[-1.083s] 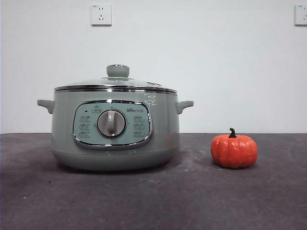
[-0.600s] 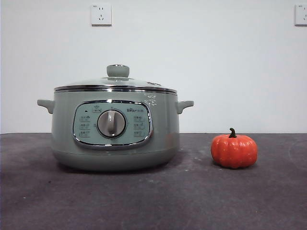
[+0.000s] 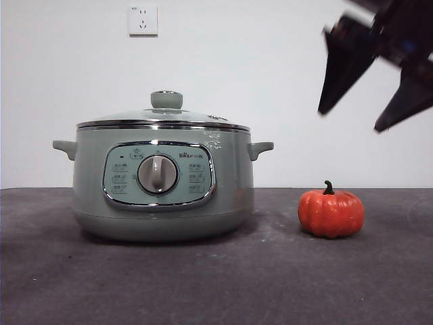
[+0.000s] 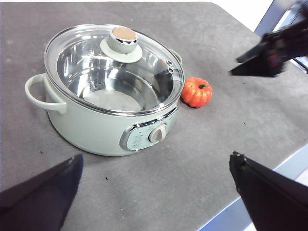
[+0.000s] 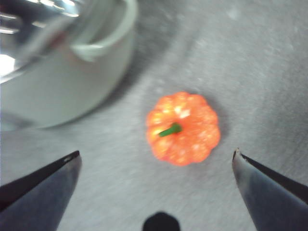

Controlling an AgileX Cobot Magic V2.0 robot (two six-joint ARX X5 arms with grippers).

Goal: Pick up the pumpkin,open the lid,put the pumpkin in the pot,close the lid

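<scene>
the small orange ribbed pumpkin (image 3: 331, 213) sits on the dark grey table (image 3: 216, 284) just beside the pale sage-green cooker pot (image 3: 162, 183), whose glass lid (image 4: 114, 65) is on. the right gripper (image 3: 374, 84) hangs above the pumpkin, jaws spread wide. the left gripper (image 4: 154, 192) is held high and well apart from it, jaws also spread.

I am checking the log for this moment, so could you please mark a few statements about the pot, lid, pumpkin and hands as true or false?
1. The domed glass lid sits on the sage-green cooker pot. True.
2. The small orange ribbed pumpkin lies inside the pot. False: it rests on the table beside it.
3. The right hand hangs open above the pumpkin. True.
4. The left hand grips the lid's knob. False: it is open, apart from the pot.
</scene>
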